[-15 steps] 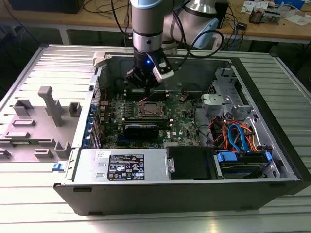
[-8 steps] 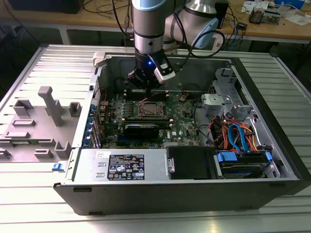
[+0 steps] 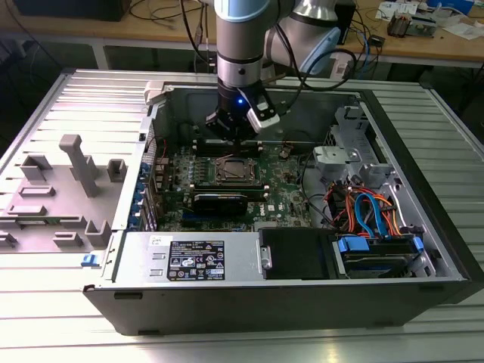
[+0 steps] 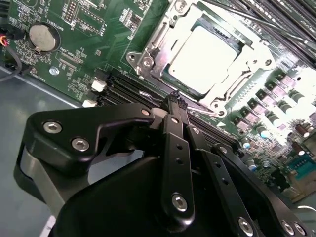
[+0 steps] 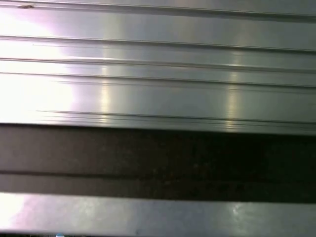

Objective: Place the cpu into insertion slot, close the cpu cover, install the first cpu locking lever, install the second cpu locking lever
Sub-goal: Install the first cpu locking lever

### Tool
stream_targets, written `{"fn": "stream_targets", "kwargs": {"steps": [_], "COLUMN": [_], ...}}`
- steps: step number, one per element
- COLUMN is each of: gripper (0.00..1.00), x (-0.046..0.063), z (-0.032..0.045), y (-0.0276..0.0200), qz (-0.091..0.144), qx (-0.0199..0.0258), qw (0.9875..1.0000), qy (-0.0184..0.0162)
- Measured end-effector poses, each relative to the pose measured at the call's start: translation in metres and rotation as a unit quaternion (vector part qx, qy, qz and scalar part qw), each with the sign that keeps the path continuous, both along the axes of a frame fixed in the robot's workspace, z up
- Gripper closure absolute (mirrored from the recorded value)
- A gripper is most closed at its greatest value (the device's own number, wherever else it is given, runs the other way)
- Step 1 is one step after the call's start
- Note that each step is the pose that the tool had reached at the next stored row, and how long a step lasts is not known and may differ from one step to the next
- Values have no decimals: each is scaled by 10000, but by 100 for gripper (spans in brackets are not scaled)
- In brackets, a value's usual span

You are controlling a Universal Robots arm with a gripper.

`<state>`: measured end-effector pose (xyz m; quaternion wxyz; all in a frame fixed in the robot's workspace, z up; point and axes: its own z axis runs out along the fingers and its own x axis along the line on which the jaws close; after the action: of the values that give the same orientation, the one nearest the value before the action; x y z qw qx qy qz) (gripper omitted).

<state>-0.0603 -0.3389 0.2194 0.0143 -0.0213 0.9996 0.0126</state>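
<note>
Hovering upright inside the open computer case (image 3: 302, 318), with the pincer (image 4: 175, 98) aimed straight down at the motherboard (image 4: 89, 54), per the exterior view. Reads as clenched: fingertips drawn together into one narrow point, nothing seen between them. Judged a posture for pressing or nudging slim hardware rather than carrying; vertical stance judged chosen for clearing the case walls.

Find the cpu (image 4: 207, 57) just ahead of the pincer tips and below them, lying flat and face up inside the insertion slot (image 4: 143, 60). Not gripped; apart from the tips as far as can be told. Held in place by the square recess, fixing position and squareness.

See the cpu cover (image 4: 237, 93) lowered over the chip, framing it through the window and overlapping its margins. Judged shut in order to pin the chip flat against the slot.

Orientation of the cpu: square outline, hence no true long axis; broad face up toward the pincer, edges parallel to the silver rim of the slot, one edge facing the pincer tips squarely.

Note the dark memory slots (image 4: 131, 81) directly beneath the tips, between pincer and insertion slot rim, running long-axis parallel to that near edge, across the line from tips to chip. Placing the tips beside the slot, not over the chip.
</note>
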Motion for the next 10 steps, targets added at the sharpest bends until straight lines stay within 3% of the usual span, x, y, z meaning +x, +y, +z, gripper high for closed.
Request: {"fn": "stream_targets", "kwargs": {"steps": [10], "gripper": [89], "x": [38], "z": [-26], "y": [1], "qz": [0], "qx": [0], "qw": [10000], "qy": [0]}}
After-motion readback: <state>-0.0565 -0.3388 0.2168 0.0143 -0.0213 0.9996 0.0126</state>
